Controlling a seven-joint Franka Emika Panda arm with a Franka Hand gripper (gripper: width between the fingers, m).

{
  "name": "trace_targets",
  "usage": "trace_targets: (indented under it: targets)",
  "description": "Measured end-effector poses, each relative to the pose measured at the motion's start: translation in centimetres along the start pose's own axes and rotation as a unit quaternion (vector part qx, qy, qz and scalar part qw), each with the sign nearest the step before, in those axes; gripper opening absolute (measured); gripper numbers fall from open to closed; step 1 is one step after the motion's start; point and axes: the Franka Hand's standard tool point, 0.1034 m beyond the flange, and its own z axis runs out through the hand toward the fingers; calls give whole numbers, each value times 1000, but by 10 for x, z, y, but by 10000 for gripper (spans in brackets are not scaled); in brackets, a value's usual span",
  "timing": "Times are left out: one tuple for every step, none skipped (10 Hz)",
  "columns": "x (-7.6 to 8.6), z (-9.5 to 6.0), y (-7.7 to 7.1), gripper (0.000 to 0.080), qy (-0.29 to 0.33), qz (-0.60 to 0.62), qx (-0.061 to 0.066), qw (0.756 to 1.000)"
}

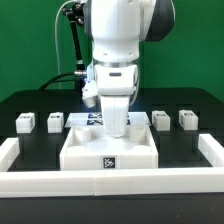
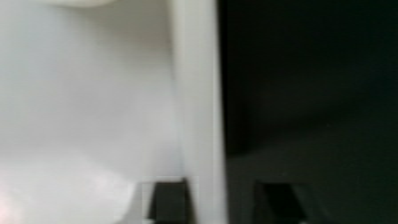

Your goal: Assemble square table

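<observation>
At the left edge of the exterior view I see the white rail (image 1: 9,151). Next come two table legs standing apart, the outer left leg (image 1: 26,122) and the inner left leg (image 1: 55,122). In the lower centre lies the square tabletop (image 1: 85,155), rim upward, with the gripper (image 1: 116,127) at its far wall. On the wrist view the fingers (image 2: 166,203) straddle that rim (image 2: 206,110); whether they pinch it I cannot tell. Further right stand the inner right leg (image 1: 160,119) and the outer right leg (image 1: 187,119).
</observation>
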Motion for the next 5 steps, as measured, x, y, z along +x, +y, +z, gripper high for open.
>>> trace_targets:
  targets:
    - [0,0,0,76,0,0,-1,1000]
    - [0,-2,3,76,1,0,-6,1000]
    - [0,-2,3,74,1,0,-7,1000]
    - [0,-2,4,74,1,0,-8,1000]
    - [0,-2,4,74,1,0,-9,1000]
